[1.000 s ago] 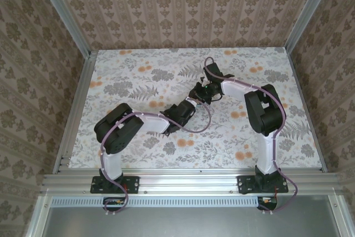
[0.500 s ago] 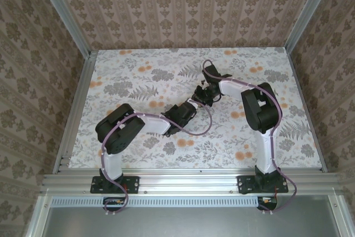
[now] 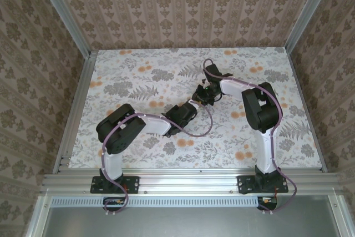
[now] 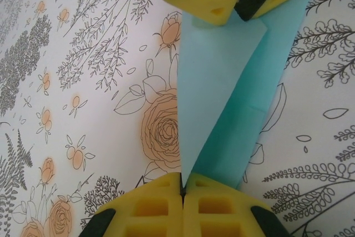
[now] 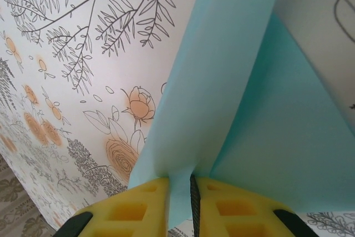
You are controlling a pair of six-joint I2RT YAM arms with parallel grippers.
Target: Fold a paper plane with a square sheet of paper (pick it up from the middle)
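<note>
1. While both arms meet over the middle of the table (image 3: 260, 137), I see the folded sheet of paper (image 4: 216, 81) stretched between them, apparently raised just off the floral print.
2. My left gripper (image 4: 182, 190) is clenched on the sheet's pointed end. The right gripper (image 5: 191, 192) is part open around a fold at the opposite end.
3. The sheet's long axis runs straight from one gripper to the other, near-left to far-right from above. Neither arm is nearer, since each is at an end. I judge the next crease depends on keeping that line straight.
4. Against a second ago, both grippers sit in much the same spot, and the right arm's elbow has edged slightly left.
</note>
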